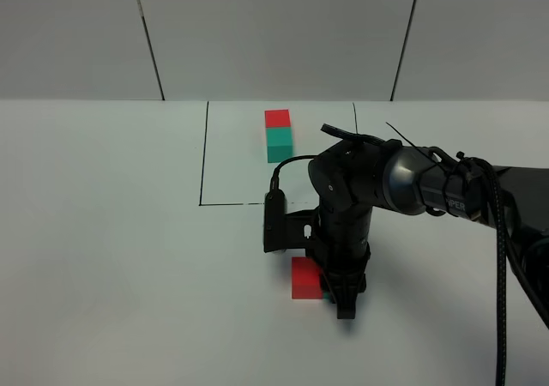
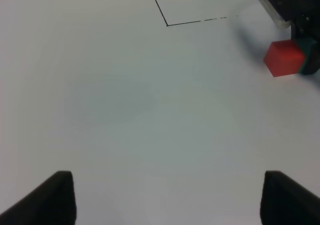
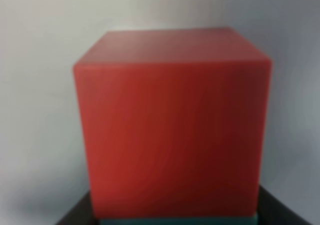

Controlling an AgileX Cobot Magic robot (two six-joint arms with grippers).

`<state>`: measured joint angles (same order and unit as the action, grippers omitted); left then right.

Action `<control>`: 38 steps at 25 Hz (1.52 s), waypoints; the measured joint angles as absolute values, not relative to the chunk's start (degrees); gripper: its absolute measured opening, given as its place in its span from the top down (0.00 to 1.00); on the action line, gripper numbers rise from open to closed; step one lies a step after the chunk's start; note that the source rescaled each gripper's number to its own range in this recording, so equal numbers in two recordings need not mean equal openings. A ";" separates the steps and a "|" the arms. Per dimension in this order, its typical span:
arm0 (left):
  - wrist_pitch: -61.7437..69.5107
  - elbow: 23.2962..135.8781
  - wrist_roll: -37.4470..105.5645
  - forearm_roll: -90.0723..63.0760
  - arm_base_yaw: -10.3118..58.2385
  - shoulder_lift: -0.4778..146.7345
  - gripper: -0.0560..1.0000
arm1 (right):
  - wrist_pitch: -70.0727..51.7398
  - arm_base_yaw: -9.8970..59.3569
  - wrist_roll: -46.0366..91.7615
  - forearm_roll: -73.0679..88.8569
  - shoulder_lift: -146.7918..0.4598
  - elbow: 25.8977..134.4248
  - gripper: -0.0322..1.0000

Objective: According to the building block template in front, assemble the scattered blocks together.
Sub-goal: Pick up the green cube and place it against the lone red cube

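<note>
Your loose red block (image 1: 304,278) sits on the white table (image 1: 103,257), outside the black outline (image 1: 204,154) and on the near side of its front line. The teal block (image 1: 326,296) touches its right face, and in the high view you see only a sliver of it past the arm. In the right wrist view the red block fills nearly the whole picture, blurred from closeness, with the teal block showing as a thin strip along its lower edge.

The template (image 1: 278,133) stands well apart from them, inside the outline towards its back. It is a red cube behind and a teal cube in front, joined face to face.

Your right gripper (image 1: 345,304) points straight down at the teal block, its arm reaching in from the right. In the wrist view its dark fingers (image 3: 75,216) sit tight against either side of the teal strip, so it looks clamped on the teal block.

Your left gripper (image 2: 170,197) is out of the high view. Its own camera shows the two fingertips spread wide apart over bare table with nothing between them. That camera also catches the red block, the teal block tucked behind it among the right arm's dark parts, and a corner of the outline.
</note>
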<state>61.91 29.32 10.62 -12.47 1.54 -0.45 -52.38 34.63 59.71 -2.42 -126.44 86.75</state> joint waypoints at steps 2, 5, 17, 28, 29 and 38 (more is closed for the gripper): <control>61.91 29.32 10.62 -12.47 1.54 -0.45 0.39 | -52.19 34.63 59.77 -1.33 -126.44 86.81 0.95; 61.91 29.32 10.62 -12.47 1.54 -0.45 0.39 | -51.83 34.63 59.84 1.12 -126.44 86.86 0.95; 61.91 29.32 10.56 -12.47 1.54 -0.45 0.39 | -51.63 33.90 40.22 3.43 -121.63 86.34 0.00; 61.91 29.32 10.61 -12.47 1.54 -0.45 0.39 | -30.80 18.58 0.00 -1.40 -96.49 65.19 0.00; 61.91 29.32 10.61 -12.47 1.54 -0.45 0.39 | -27.57 17.53 -1.62 -1.40 -93.12 62.09 0.00; 61.91 29.32 10.61 -12.47 1.54 -0.45 0.39 | -16.88 14.48 -6.20 -1.51 -72.63 46.95 0.00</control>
<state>61.91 29.32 10.61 -12.47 1.54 -0.45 -16.88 14.48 -6.20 -1.51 -72.63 46.95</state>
